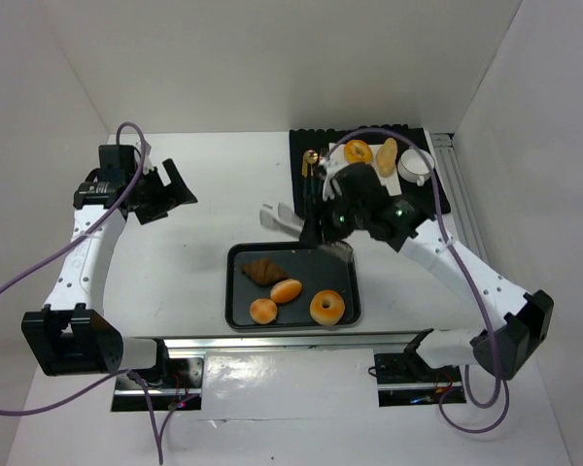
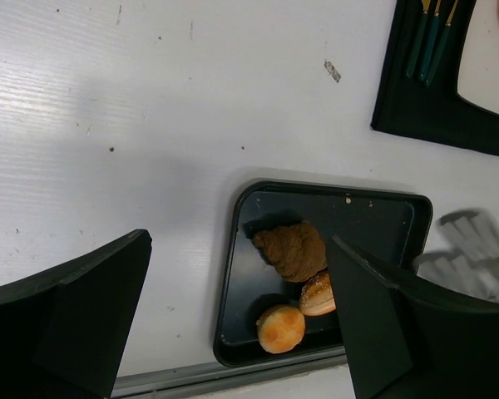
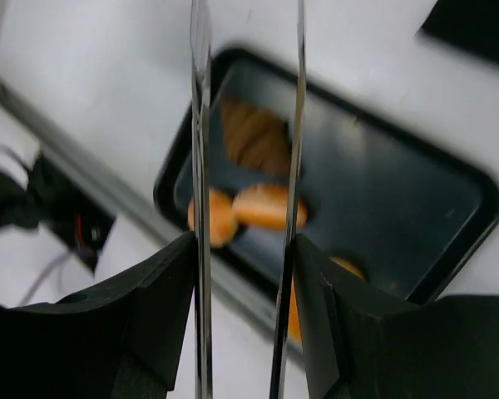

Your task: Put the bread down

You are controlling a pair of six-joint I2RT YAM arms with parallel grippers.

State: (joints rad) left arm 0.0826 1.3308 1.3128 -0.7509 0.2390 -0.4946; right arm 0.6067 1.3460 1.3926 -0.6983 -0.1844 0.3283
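A black tray [image 1: 231, 287] sits at the table's near middle. It holds a dark brown pastry [image 1: 263, 271], an oval bun [image 1: 286, 290], a round bun [image 1: 263, 311] and a ring doughnut [image 1: 327, 308]. My right gripper [image 1: 323, 225] hovers over the tray's far edge, part open around metal tongs [image 1: 280, 217]. In the right wrist view the tongs' two arms [image 3: 201, 166] run between my fingers [image 3: 245, 249] above the buns [image 3: 262, 205]; their tips are out of view. My left gripper [image 1: 178, 184] is open and empty over the left of the table, and open in the left wrist view [image 2: 237, 241].
A black mat [image 1: 311, 146] at the back right carries a plate with a doughnut [image 1: 359, 152] and a long roll [image 1: 387, 155], a white cup [image 1: 415, 165] and cutlery [image 1: 309, 163]. A metal rail [image 1: 272, 342] runs along the table's near edge.
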